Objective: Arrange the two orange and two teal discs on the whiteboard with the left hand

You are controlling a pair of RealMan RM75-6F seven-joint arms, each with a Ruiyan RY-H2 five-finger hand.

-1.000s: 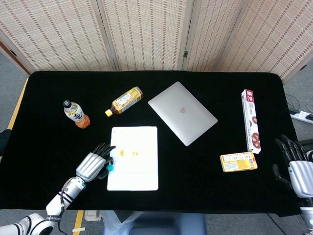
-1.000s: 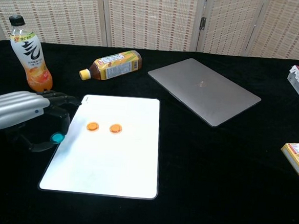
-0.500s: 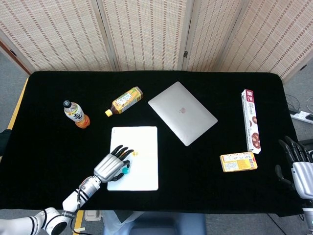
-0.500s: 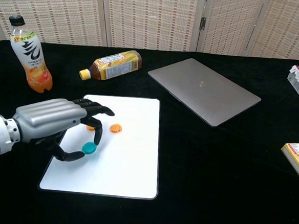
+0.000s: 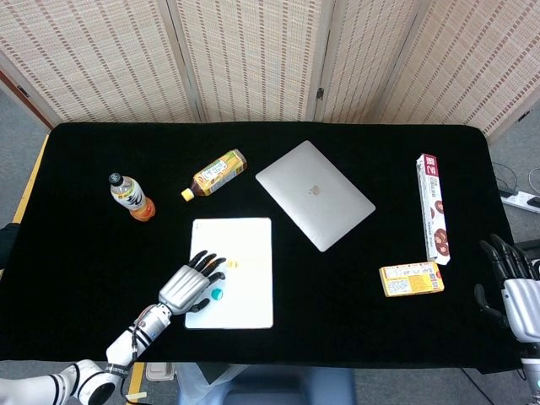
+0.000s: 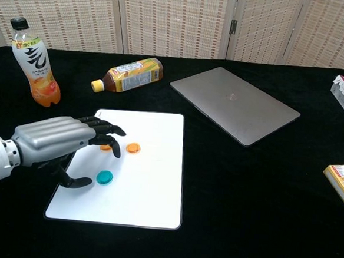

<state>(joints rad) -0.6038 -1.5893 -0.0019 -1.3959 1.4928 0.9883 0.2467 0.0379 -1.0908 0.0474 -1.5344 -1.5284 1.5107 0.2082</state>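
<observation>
now two orange discs (image 6: 133,147), one teal disc (image 6: 104,177) on whiteboard (image 6: 150,192).

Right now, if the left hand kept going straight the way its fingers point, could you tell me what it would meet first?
Most likely the nearer orange disc, partly hidden under the left hand fingertips, then the second orange disc on the whiteboard. Height above the board is unclear, so it might pass over them.

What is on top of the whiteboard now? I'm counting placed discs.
On the whiteboard: one teal disc, one orange disc, and a second orange disc partly covered by the left hand.
</observation>
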